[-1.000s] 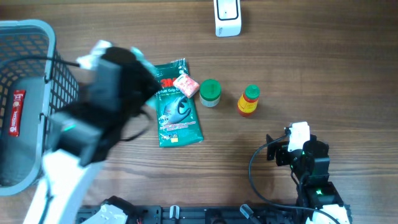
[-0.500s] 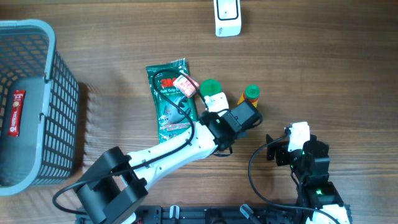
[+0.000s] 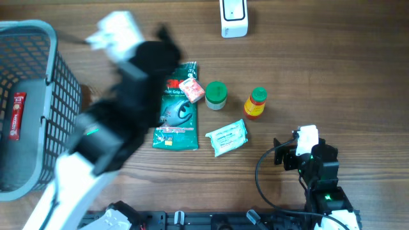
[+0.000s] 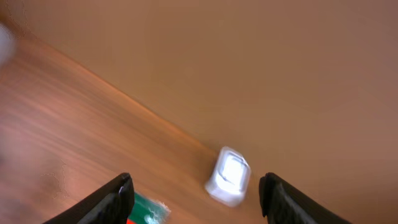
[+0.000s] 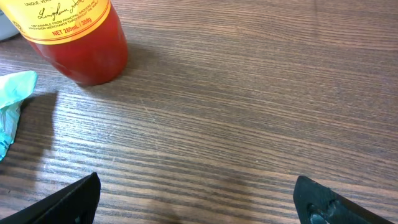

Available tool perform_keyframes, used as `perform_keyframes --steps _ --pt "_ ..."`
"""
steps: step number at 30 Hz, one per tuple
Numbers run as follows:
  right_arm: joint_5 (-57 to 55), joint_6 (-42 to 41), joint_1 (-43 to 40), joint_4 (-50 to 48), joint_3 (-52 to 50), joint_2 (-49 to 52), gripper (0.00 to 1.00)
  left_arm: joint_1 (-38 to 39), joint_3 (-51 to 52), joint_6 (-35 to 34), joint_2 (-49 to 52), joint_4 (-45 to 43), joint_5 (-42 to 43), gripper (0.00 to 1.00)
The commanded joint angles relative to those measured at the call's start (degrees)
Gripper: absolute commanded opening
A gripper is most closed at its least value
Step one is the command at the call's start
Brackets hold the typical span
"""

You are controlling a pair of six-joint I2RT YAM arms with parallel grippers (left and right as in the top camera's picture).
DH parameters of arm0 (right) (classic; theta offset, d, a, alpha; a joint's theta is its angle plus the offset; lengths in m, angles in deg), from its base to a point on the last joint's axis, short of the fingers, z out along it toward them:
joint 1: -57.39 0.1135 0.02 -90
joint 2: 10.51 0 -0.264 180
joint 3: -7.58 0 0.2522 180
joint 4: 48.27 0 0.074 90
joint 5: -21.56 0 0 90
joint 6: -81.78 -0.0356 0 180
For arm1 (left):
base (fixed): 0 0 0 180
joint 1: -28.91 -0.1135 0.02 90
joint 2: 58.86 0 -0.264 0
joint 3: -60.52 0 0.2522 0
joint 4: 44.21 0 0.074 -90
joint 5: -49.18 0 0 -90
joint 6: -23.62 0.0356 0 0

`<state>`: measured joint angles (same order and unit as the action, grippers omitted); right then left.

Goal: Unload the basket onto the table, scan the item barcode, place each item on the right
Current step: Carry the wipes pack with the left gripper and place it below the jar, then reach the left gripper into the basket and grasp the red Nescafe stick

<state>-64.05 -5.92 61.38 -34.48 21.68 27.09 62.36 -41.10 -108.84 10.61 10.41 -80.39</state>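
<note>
Mock shop checkout set up on a wooden worktop (image 3: 332, 70).
A grey mesh shopping basket (image 3: 25, 25) stands at one side, a white barcode scanner (image 3: 233, 18) at the far edge, and packaged groceries lie between: a green packet (image 3: 185, 124), a sauce bottle (image 3: 255, 103), a green-lidded jar (image 3: 216, 94).

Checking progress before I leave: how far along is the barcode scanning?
Done: one red packet lies in the basket. In hand: nothing; left gripper open, empty, facing the scanner; right gripper open. Left: wipes pack, green pouch, pink packet, jar, sauce bottle on the table.
</note>
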Motion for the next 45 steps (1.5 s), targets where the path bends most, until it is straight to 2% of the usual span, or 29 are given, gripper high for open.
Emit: perform_keyframes --steps 1,3,5,10,12,14,16,18,20,26,27,28,31,34,36,45 --pt "-0.6 0.6 0.2 -0.1 0.0 -0.2 1.00 -12.9 -0.1 -2.1 -5.6 6.0 -7.8 0.73" --pt "-0.6 0.6 0.2 -0.1 0.0 -0.2 1.00 -22.9 -0.1 -6.8 -7.3 10.5 -8.7 0.91" --pt "-0.6 0.6 0.2 -0.1 0.0 -0.2 1.00 -33.2 -0.1 -9.2 -7.0 13.7 -8.7 0.99" --pt "-0.6 0.6 0.2 -0.1 0.0 -0.2 1.00 -54.4 0.6 -9.2 -3.0 14.3 -5.7 1.00" --pt "-0.6 0.6 0.2 -0.1 0.0 -0.2 1.00 -61.9 0.6 -9.1 -0.3 14.0 0.6 1.00" --pt "-0.6 0.6 0.2 -0.1 0.0 -0.2 1.00 -68.1 0.6 -6.4 2.5 13.2 10.9 1.00" --pt "-0.6 0.6 0.2 -0.1 0.0 -0.2 1.00 -72.9 0.6 5.6 6.3 9.8 22.4 1.00" --pt "-0.6 0.6 0.2 -0.1 0.0 -0.2 1.00 -74.4 0.6 22.2 9.9 6.6 29.6 0.99" --pt "-0.6 0.6 0.2 -0.1 0.0 -0.2 1.00 -74.5 0.6 37.6 13.5 5.6 32.3 0.99" --pt "-0.6 0.6 0.2 -0.1 0.0 -0.2 1.00 -74.5 0.6 54.3 24.0 4.9 32.5 1.00" --pt "-0.6 0.6 0.2 -0.1 0.0 -0.2 1.00 -74.5 0.6 55.0 25.4 5.7 32.5 1.00" --pt "-0.6 0.6 0.2 -0.1 0.0 -0.2 0.99 -74.5 0.6 55.9 27.4 6.6 32.5 0.95" --pt "-0.6 0.6 0.2 -0.1 0.0 -0.2 1.00 -74.8 0.6 55.8 31.7 6.9 32.5 0.95" --pt "-0.6 0.6 0.2 -0.1 0.0 -0.2 0.99 -75.1 0.6 59.0 36.5 6.3 32.7 0.95" --pt "-0.6 0.6 0.2 -0.1 0.0 -0.2 1.00 -75.4 0.6 59.0 38.6 4.6 32.7 1.00" --pt "-0.6 0.6 0.2 -0.1 0.0 -0.2 1.00 -77.8 0.6 59.3 46.4 -5.5 32.7 0.98"
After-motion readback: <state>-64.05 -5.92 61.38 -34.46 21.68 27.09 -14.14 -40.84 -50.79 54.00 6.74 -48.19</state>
